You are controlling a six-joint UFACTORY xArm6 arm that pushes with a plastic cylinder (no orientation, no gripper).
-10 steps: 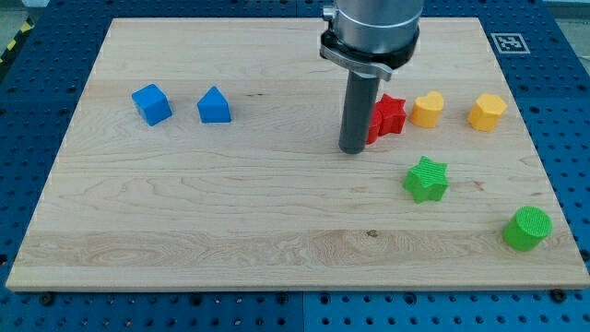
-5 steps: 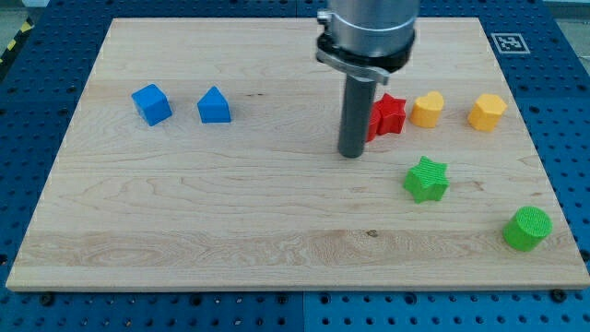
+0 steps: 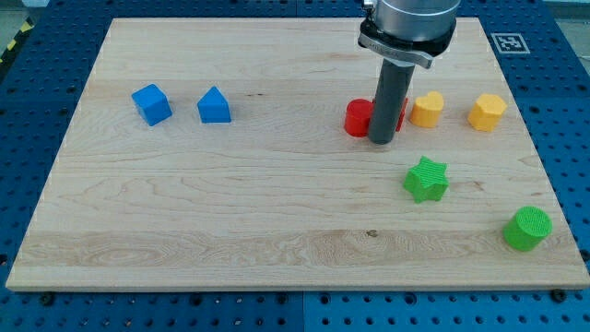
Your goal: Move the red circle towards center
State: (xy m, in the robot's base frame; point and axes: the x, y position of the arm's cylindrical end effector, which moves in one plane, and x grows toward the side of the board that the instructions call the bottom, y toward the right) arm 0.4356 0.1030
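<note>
The red circle (image 3: 357, 118) lies on the wooden board (image 3: 230, 212), right of the middle and towards the view's top. My tip (image 3: 382, 141) rests on the board just to the circle's lower right, close against it. A red star (image 3: 400, 109) sits right of the circle and is mostly hidden behind the rod.
A blue cube (image 3: 151, 103) and a blue house-shaped block (image 3: 214, 105) lie at upper left. A yellow heart (image 3: 427, 109) and a yellow hexagon (image 3: 487, 112) lie right of the red star. A green star (image 3: 425, 179) and a green circle (image 3: 527, 228) lie at lower right.
My tip has moved to the view's right, from the red circle's left side to its lower right. The circle, hidden behind the rod before, now shows.
</note>
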